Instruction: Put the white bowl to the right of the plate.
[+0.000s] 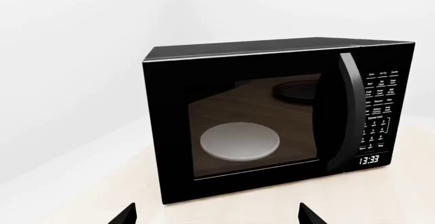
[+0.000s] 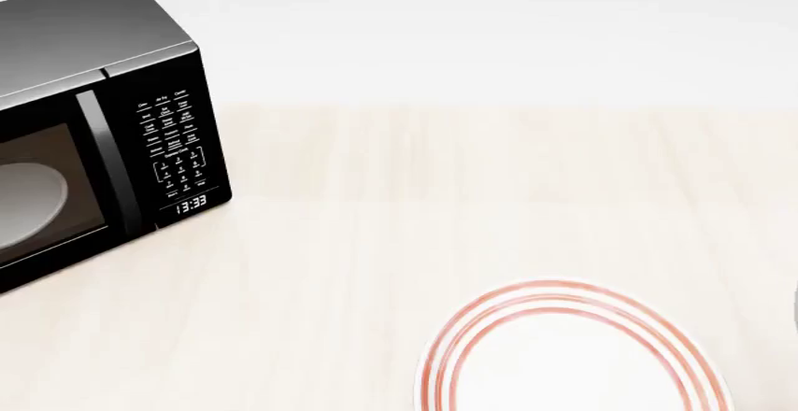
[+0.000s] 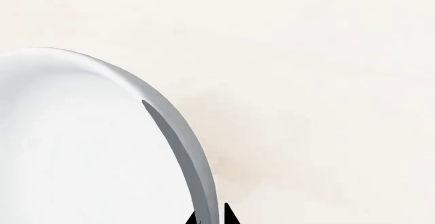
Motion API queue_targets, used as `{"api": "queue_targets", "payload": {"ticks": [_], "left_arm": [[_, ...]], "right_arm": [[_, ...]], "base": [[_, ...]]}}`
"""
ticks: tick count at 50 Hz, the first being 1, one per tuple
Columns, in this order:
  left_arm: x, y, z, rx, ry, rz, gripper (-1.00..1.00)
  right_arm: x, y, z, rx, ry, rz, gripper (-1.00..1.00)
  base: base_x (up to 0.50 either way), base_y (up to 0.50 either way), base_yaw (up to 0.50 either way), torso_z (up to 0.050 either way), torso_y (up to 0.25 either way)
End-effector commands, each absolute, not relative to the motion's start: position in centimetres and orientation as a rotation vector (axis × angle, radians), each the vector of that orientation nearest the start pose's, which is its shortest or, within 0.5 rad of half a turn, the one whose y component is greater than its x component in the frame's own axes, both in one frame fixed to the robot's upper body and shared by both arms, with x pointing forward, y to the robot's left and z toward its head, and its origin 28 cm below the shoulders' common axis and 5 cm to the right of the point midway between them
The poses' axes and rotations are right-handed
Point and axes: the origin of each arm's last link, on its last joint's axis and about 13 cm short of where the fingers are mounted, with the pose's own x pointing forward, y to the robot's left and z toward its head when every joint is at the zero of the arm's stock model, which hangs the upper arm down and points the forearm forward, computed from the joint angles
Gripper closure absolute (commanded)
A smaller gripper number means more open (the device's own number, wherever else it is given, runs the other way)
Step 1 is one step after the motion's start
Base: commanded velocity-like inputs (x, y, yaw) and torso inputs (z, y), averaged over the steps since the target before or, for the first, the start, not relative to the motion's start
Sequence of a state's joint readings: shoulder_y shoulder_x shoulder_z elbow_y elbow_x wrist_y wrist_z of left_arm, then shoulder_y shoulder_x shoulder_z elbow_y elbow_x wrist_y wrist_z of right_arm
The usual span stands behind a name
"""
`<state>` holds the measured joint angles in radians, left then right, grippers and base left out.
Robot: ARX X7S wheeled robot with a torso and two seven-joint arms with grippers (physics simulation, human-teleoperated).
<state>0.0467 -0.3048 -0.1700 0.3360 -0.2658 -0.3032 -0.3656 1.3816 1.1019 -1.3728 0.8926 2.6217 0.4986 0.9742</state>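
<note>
The white bowl (image 3: 75, 142) fills the right wrist view, plain and glossy, its grey-shaded rim curving down between my fingertips. My right gripper (image 3: 211, 218) is shut on that rim, one dark fingertip on each side of the wall. The plate (image 2: 574, 355), white with red rings, lies on the table at the bottom right of the head view, partly cut off. Neither gripper nor the bowl shows clearly in the head view. My left gripper (image 1: 217, 216) is open and empty, its two dark fingertips wide apart, low over the table in front of the microwave.
A black microwave (image 2: 88, 121) stands at the far left of the pale wooden table (image 2: 499, 177), door shut, clock reading 13:33. It also shows in the left wrist view (image 1: 272, 122), with its greyish glass turntable disc (image 1: 239, 141) behind the door window.
</note>
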Motion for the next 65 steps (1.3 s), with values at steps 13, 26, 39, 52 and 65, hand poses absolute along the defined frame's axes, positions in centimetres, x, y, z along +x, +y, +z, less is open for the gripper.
{"api": "queue_targets", "payload": {"ticks": [13,26,39,52,65], "left_arm": [[19.7,29.2,7.2,0.058,-0.028,0.436,-1.00],[19.8,29.2,7.3,0.060,-0.028,0.436,-1.00],[19.8,29.1,7.3,0.063,-0.031,0.435,-1.00],[19.8,29.1,7.2,0.061,-0.029,0.431,-1.00],[19.7,29.1,7.3,0.062,-0.030,0.431,-1.00]], "right_arm": [[27.6,-36.6,21.5,0.982,0.750,-1.042,1.00],[28.0,-36.6,21.0,0.977,0.766,-1.043,1.00],[28.2,-36.6,20.1,0.966,0.781,-1.052,1.00],[28.3,-36.7,20.1,0.941,0.745,-1.054,-1.00],[28.2,-36.5,20.6,0.929,0.724,-1.046,-1.00]], "base": [[0.00,0.00,0.00,0.000,0.001],[0.00,0.00,0.00,0.000,0.000],[0.00,0.00,0.00,0.001,0.001],[0.00,0.00,0.00,0.000,0.001],[0.00,0.00,0.00,0.000,0.000]]}}
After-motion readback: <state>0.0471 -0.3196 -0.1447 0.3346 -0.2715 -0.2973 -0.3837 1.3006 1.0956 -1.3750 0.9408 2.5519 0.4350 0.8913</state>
